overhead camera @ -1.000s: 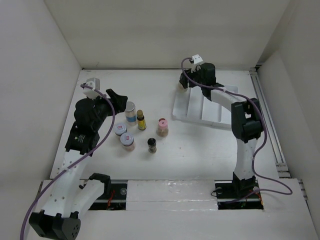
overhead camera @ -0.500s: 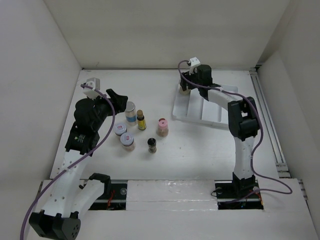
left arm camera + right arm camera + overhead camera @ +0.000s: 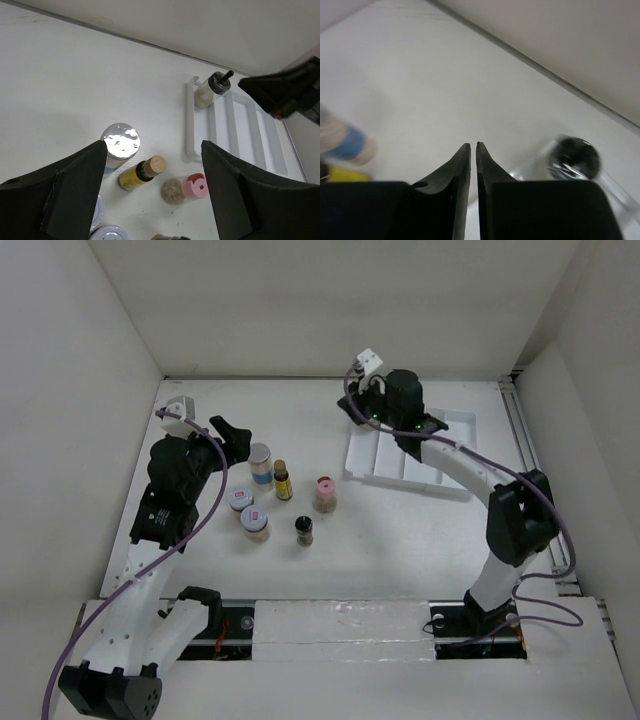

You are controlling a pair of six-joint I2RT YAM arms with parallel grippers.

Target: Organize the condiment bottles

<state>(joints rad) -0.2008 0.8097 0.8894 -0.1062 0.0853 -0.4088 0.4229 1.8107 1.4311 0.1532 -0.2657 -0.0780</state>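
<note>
While the left gripper (image 3: 153,144) is hovering with its fingers spread wide above the loose group, six condiment bottles are standing on the white table (image 3: 400,530). They are a silver-lidded jar (image 3: 119,142), a dark bottle with a yellow label (image 3: 140,172), a pink-lidded jar (image 3: 185,189), a white-lidded jar with a red mark (image 3: 254,521), a second pale-lidded jar (image 3: 240,498) and a small black-lidded shaker (image 3: 304,529). A seventh, a clear jar with a black lid (image 3: 211,90), is sitting at the far end of the white ridged plastic tray (image 3: 190,120), in the channel nearest the group. The right gripper (image 3: 473,145) is hanging just beside that jar, jaws pressed together on nothing.
</note>
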